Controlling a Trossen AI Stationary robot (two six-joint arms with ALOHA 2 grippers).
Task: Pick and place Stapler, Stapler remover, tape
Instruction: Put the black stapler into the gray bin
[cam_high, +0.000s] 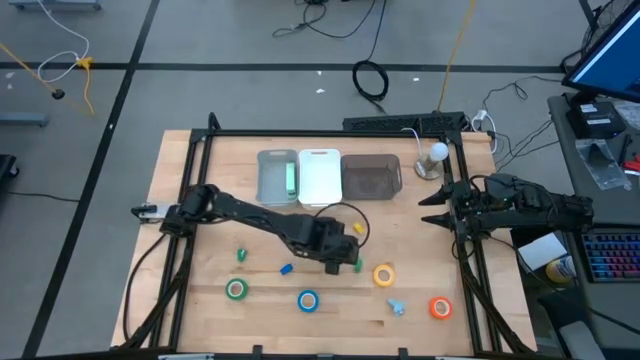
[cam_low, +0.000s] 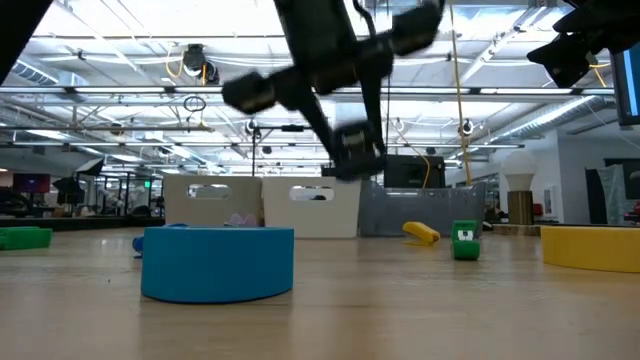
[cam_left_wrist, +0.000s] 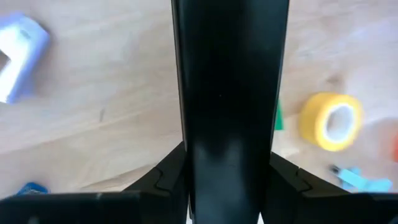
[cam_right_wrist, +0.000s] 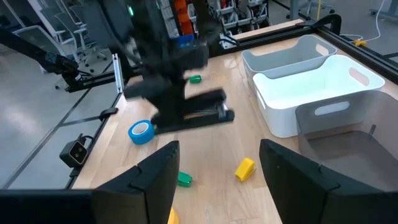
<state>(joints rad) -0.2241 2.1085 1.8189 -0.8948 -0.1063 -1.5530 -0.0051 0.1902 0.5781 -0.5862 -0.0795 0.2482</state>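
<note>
My left gripper (cam_high: 335, 262) hangs over the middle of the table, shut on a black stapler (cam_right_wrist: 199, 117) that is raised off the wood. Flat on the table's near part lie the tape rolls: green (cam_high: 236, 290), blue (cam_high: 308, 300), yellow (cam_high: 384, 274) and orange (cam_high: 440, 308). A pale blue stapler remover (cam_high: 397, 306) lies between the blue and orange rolls. At the table's right edge my right gripper (cam_high: 435, 205) waits open, holding nothing. My left gripper pinches the stapler's two long sides (cam_left_wrist: 186, 143) between its two fingers (cam_left_wrist: 163, 180). It comes from above, slanting steeply down. The stapler hangs about level, clear of the table. How far along the stapler the fingers sit is hidden by the gripper.
Three bins stand in a row at the back: grey (cam_high: 277, 177), white (cam_high: 320, 175) and dark clear (cam_high: 371, 177). Small green (cam_high: 241, 256), blue (cam_high: 286, 268) and yellow (cam_high: 358, 229) pieces lie around the left gripper. A black frame (cam_high: 300, 133) borders the table.
</note>
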